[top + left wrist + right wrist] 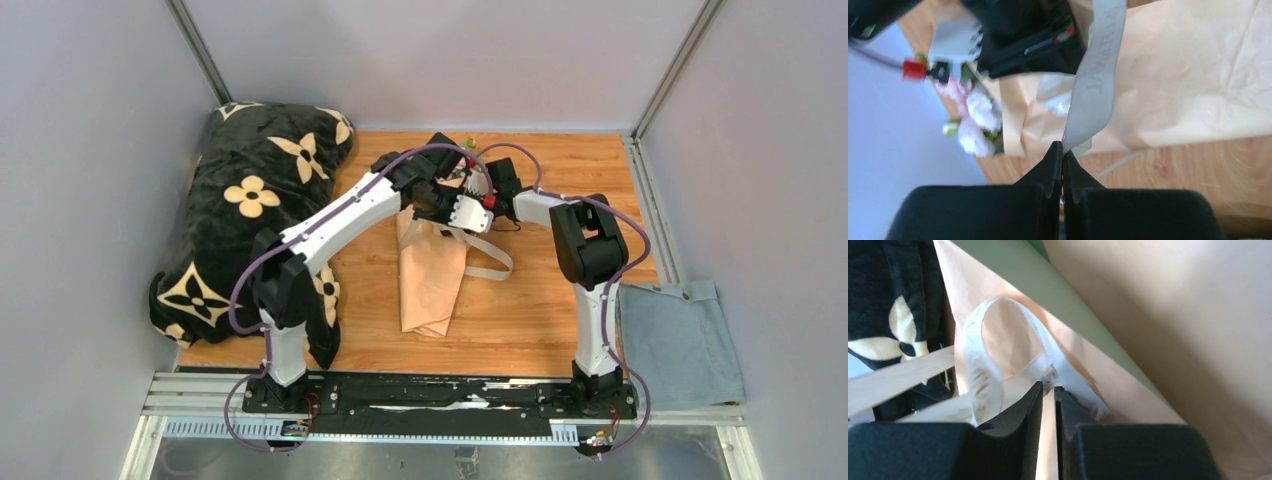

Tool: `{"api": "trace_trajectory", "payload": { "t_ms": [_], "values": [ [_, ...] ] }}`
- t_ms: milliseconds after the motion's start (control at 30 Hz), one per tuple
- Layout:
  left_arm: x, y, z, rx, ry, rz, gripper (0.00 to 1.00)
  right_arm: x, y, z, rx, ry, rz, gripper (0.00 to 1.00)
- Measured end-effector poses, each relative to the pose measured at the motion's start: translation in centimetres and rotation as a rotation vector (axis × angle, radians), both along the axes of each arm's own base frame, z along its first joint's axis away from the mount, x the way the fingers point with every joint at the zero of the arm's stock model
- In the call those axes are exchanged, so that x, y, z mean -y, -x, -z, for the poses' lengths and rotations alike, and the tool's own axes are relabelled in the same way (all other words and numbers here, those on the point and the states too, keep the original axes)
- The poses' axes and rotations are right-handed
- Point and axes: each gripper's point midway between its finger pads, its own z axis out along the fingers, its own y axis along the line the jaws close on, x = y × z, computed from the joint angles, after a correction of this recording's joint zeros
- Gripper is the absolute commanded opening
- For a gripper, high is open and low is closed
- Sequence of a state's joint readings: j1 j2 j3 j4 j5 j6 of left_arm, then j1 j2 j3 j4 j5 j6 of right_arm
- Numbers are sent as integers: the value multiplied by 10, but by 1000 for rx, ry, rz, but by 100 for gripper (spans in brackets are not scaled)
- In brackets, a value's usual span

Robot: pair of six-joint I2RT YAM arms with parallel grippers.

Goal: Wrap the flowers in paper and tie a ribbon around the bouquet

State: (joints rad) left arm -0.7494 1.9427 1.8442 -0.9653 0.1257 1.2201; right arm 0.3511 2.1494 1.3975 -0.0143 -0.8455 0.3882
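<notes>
Fingers (pixel 1045 170) of the left gripper (pixel 1062 150) were pressed fully together, with the ribbon (pixel 1095 75) apparently caught only at their extreme tips. From there the strip ran curved and twisted, in the air above the paper (pixel 1188 75). Right gripper (pixel 1049 387) stood nearly closed, pinching the same ribbon at its fingertips, where the loop crossed itself. The flowers (pixel 975 120) lay beyond the left fingers and off to one side, at the mouth of the wrap, just beside the right gripper's body.

Risks judged:
- The shallow left-hand catch could slip under a pull, leaving the knot slack.
- An uneven pull could drag the loop along the bouquet (pixel 432 270) or crumple and open the paper.
- Grippers working this close together could collide or crush the blooms.
</notes>
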Motion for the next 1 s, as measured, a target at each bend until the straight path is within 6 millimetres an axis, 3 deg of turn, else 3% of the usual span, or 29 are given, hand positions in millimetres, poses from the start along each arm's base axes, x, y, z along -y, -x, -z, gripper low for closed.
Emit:
{"api": "trace_trajectory", "payload": {
  "t_ms": [100, 267, 500, 733, 1000],
  "values": [
    [-18, 7, -31, 21, 24, -116, 0, 5, 3, 3, 2, 16, -19, 19],
    [-44, 16, -46, 12, 25, -314, 0, 8, 7, 2, 20, 40, -63, 19],
    [-59, 11, -46, 15, 11, -486, 0, 10, 13, 1, 32, 53, -119, 19],
    [-55, -22, -37, -30, 73, -604, 0, 8, 19, -18, 58, 3, -169, 20],
    [-47, -42, -1, -52, 174, -696, 0, 25, -13, -50, 149, -27, -84, 20]
  ]
}}
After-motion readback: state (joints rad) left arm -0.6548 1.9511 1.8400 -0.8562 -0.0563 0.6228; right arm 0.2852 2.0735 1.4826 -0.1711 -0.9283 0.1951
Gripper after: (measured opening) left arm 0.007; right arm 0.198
